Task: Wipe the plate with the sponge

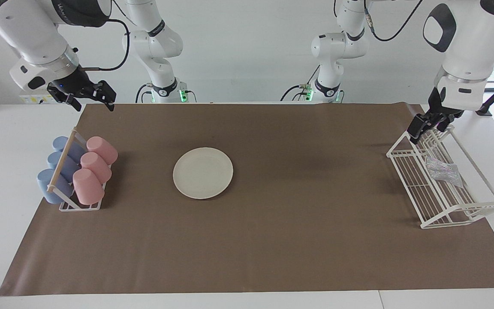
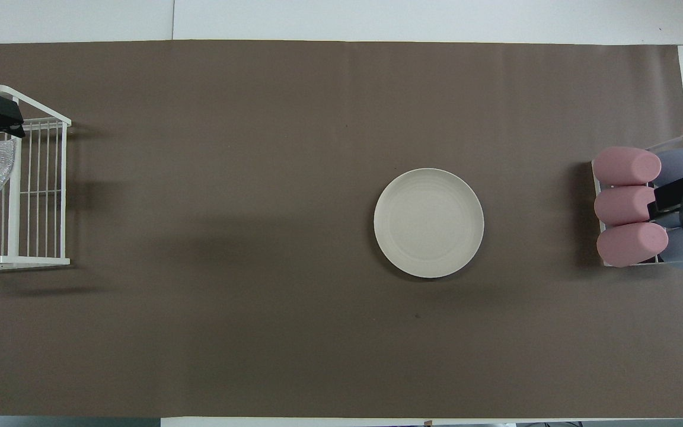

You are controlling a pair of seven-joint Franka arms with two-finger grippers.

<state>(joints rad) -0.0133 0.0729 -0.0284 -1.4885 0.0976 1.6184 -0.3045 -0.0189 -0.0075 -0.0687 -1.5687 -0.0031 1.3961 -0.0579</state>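
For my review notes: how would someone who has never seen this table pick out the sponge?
Find the white wire rack at the left arm's end of the brown mat. The sponge lies on its bars: a small, wrinkly, silvery mesh pad, the rack's only content.
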